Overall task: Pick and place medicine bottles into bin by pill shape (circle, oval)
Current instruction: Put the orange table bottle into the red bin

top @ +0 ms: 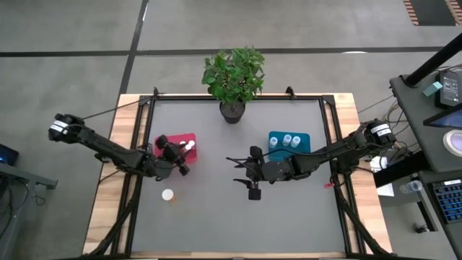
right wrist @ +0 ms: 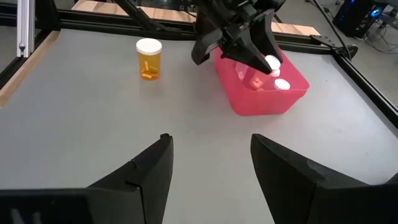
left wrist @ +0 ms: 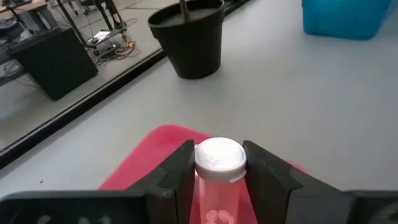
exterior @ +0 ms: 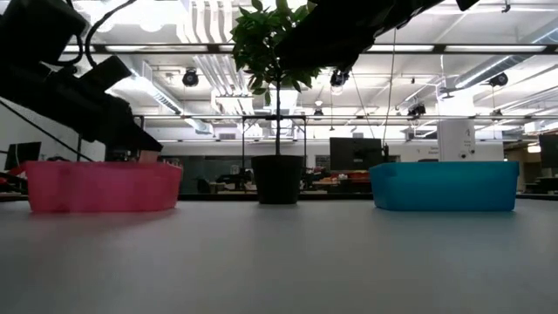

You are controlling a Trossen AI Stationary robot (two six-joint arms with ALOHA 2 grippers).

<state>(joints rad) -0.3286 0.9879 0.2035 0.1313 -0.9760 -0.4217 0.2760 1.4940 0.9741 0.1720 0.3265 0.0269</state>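
Note:
My left gripper (top: pixel 175 153) hangs over the red bin (top: pixel 182 141), shut on a small clear bottle with a white cap (left wrist: pixel 219 160). It also shows in the right wrist view (right wrist: pixel 272 62), partly in the bin (right wrist: pixel 261 93), where another white-capped bottle (right wrist: pixel 282 84) lies. An orange bottle (top: pixel 168 195) stands on its base on the table, near of the red bin; it also shows in the right wrist view (right wrist: pixel 149 59). The teal-blue bin (top: pixel 289 141) holds three white-capped bottles. My right gripper (top: pixel 244 178) is open and empty at mid-table (right wrist: pixel 211 158). My left gripper pinches the bottle's body just below its white cap (left wrist: pixel 217 180) between the two fingers (left wrist: pixel 180 171). The bottle stands across the fingers, cap up. The fingers slant down toward the red bin. The bottle's lower body is down in the bin.
A potted plant (top: pixel 232 76) in a black pot (exterior: pixel 277 179) stands at the table's far middle edge. In the low view the red bin (exterior: pixel 103 186) is left and the blue bin (exterior: pixel 445 185) right. Bare grey table lies between and near of the bins.

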